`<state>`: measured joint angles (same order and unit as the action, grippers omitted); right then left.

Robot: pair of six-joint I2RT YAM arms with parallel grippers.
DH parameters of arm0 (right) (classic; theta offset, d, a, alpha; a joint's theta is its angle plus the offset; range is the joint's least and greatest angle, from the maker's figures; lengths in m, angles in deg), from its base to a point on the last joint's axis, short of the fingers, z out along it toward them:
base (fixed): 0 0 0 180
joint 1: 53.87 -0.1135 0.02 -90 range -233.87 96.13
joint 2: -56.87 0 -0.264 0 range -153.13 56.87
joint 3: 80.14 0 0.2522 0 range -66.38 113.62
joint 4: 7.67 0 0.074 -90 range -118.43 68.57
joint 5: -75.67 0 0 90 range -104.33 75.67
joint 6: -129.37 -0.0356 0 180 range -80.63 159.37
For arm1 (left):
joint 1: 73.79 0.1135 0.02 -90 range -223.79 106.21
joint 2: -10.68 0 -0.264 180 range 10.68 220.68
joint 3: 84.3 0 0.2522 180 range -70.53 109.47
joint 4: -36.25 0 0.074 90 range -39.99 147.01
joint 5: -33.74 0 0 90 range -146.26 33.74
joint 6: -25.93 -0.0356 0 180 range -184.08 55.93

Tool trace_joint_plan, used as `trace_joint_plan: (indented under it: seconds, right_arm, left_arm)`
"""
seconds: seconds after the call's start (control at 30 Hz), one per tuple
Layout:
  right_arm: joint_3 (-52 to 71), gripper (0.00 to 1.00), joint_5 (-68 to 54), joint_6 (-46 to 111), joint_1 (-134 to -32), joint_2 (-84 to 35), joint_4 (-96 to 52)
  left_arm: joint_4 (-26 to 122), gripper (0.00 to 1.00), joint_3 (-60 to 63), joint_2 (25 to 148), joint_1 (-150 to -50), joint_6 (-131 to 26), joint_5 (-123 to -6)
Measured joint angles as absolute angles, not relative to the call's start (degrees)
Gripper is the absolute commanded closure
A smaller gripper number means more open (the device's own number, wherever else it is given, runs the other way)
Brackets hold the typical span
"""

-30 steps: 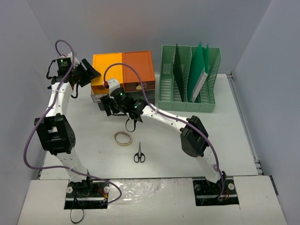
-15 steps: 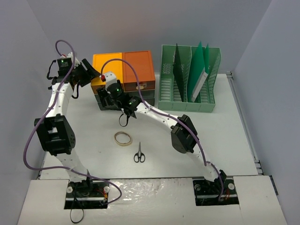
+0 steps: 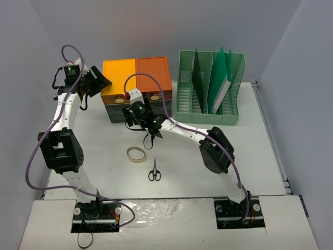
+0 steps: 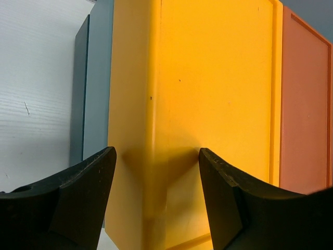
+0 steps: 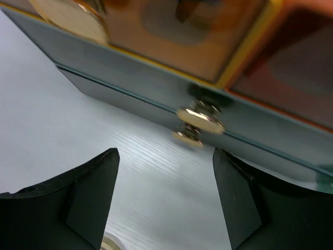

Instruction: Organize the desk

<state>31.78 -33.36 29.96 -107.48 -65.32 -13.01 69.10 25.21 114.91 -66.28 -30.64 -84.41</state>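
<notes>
R claw (image 5: pixel 164 159): released, empty. Gold knob (image 5: pixel 200 117) of grey drawer (image 5: pixel 130 78) ahead, slightly right of ctr; desk (image 5: pixel 78 120) beneath. L claw (image 4: pixel 156 156): released, astride yellow drawer unit (image 4: pixel 208 94) corner. Advice: ctr on knob, pull straight.

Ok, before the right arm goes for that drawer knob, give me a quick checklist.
Right pincer open: ok.
Gold knob ahead, within its open span: ok, untouched.
Left pincer open and empty over the yellow drawer top: ok.
Tape roll and scissors put away: not ok, both loose on the desk.
Room inside the drawer: cannot tell.
</notes>
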Motion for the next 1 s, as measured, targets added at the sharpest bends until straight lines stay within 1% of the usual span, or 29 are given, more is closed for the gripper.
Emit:
trace_joint_plan:
  seconds: [0.17,0.33,0.5,0.73,0.87,1.0]
  right_arm:
    - [22.3,0.3,-39.0,29.5,-107.5,-60.1,-6.8]
    - [18.1,0.27,-43.3,29.6,-107.1,-60.2,1.6]
    - [18.7,0.26,-45.2,29.6,-107.1,-63.2,8.8]
    - [23.0,0.26,-46.0,29.3,-106.7,-70.9,15.2]
    - [24.7,0.29,-46.9,28.9,-106.8,-73.6,16.5]
    - [25.2,0.37,-48.5,29.1,-107.3,-75.3,19.0]
  left_arm:
    - [69.1,0.4,25.2,114.9,-66.3,-30.6,-84.4]
    - [69.1,0.4,25.2,114.9,-66.3,-30.7,-84.4]
    - [68.8,0.4,24.9,114.7,-66.3,-30.8,-84.2]
    - [68.8,0.4,23.7,113.5,-66.7,-31.6,-83.3]
    - [68.9,0.4,23.7,113.4,-66.7,-32.2,-83.3]
    - [69.1,0.4,23.7,113.4,-66.7,-32.3,-83.3]
